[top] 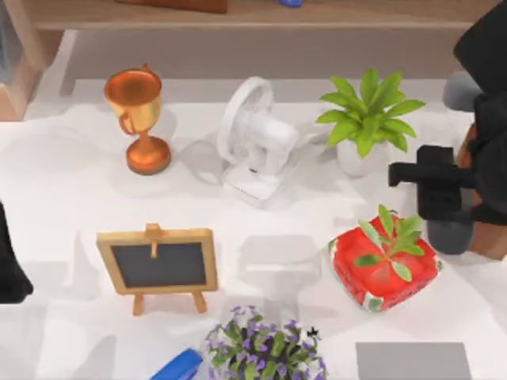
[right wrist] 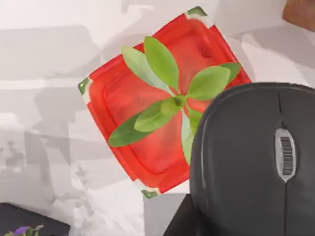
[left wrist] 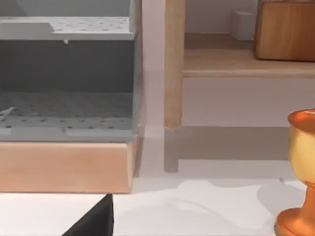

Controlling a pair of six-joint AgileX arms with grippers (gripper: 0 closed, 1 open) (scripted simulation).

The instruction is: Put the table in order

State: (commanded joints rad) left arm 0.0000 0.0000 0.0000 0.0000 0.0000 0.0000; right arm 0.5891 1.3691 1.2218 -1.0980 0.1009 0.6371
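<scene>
The right gripper's (top: 444,207) fingers are closed on a dark grey computer mouse (right wrist: 251,162), carried over the right side of the surface. In the right wrist view the mouse, with its scroll wheel facing the camera, overlaps one corner of a red square pot (right wrist: 157,108) with a leafy green sprout. In the top view that red pot (top: 384,265) stands on the white table (top: 63,182), just to the left of the mouse (top: 451,233).

Behind the pot stands a green plant in a white pot (top: 366,119). To its left is a white desk fan (top: 253,142), and further left a copper trophy (top: 139,119). Nearer the front stand a small wood-framed chalkboard (top: 158,265) on an easel, a purple-flowered plant (top: 265,344), a blue object (top: 178,368) cut off by the edge, and a grey pad (top: 412,360). A light wooden shelf (top: 261,16) runs along the back.

The left gripper (top: 8,265) sits parked at the surface's left edge. Its wrist view shows a grey perforated rack (left wrist: 66,73) on a wooden base, a shelf leg (left wrist: 173,64) and the trophy.
</scene>
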